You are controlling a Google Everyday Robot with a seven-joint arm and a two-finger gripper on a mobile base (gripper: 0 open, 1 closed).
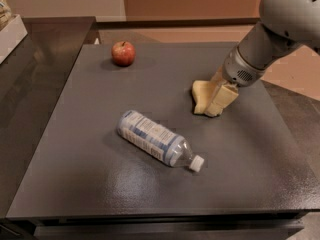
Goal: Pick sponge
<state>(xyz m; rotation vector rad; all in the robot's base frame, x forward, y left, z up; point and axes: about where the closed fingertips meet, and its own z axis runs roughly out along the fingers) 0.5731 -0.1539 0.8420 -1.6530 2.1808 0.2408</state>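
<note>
The sponge [201, 95] is a pale yellow foam block lying on the dark grey table [100, 184], right of the middle. My gripper [217, 103] comes down from the upper right on the grey arm [260, 39] and sits right against the sponge's right side, low at the table surface. The gripper's beige parts overlap the sponge, so part of the sponge's right edge is hidden.
A clear plastic water bottle [157, 139] with a white cap lies on its side left of and in front of the sponge. A red apple [123, 53] sits at the table's far left. A lower dark counter [30, 74] adjoins on the left.
</note>
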